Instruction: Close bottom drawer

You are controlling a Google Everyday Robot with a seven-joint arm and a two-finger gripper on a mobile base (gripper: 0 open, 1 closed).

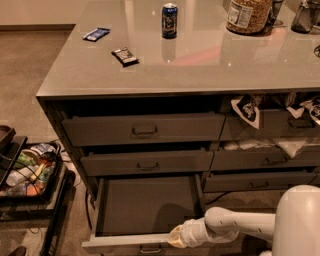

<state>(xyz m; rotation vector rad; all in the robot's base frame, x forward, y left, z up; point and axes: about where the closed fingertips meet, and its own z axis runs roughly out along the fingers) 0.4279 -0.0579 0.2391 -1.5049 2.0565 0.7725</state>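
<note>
The bottom drawer (145,205) of the left stack stands pulled far out, its plain dark inside showing and its front rim (125,243) near the bottom edge of the view. Its small pull handle (150,248) is just visible below the rim. My gripper (176,237) is at the end of the white arm coming in from the lower right, and it rests against the right part of the drawer's front rim. The two taller drawers above it, the upper (144,129) and the middle (147,163), stand slightly open.
The countertop (200,55) holds a can (169,20), a dark snack packet (124,55), a blue packet (96,34) and a jar (248,15). The right stack's drawers (265,160) hold cloth and bags. A black cart with bottles (27,170) stands on the floor at left.
</note>
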